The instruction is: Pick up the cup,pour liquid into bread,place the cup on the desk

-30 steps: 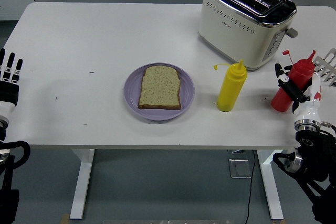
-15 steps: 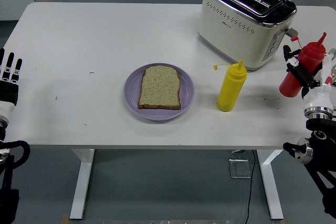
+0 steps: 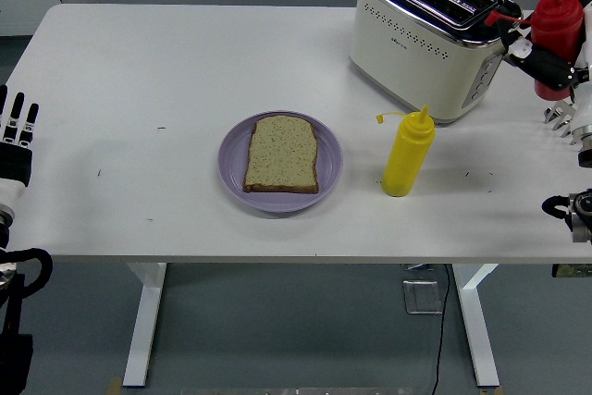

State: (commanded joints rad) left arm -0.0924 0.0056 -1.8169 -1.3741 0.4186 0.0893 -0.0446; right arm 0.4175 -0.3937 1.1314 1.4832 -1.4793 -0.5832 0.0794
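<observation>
Glossy cream toaster [image 3: 427,39] with polished metal top, smooth plastic yellow bottle [image 3: 407,152], matt white table [image 3: 166,62].

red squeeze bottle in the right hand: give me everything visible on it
The red squeeze bottle looks like glossy plastic, with a round body and a pointed nozzle at the top. A small red cap hangs off to its left on a thin tether, in front of the toaster. It is held roughly upright, off the table, at the picture's right edge beside the toaster's right end. The right hand grips its lower body, dark fingers wrapped across it, with some red showing below them. Contents cannot be seen.
</observation>
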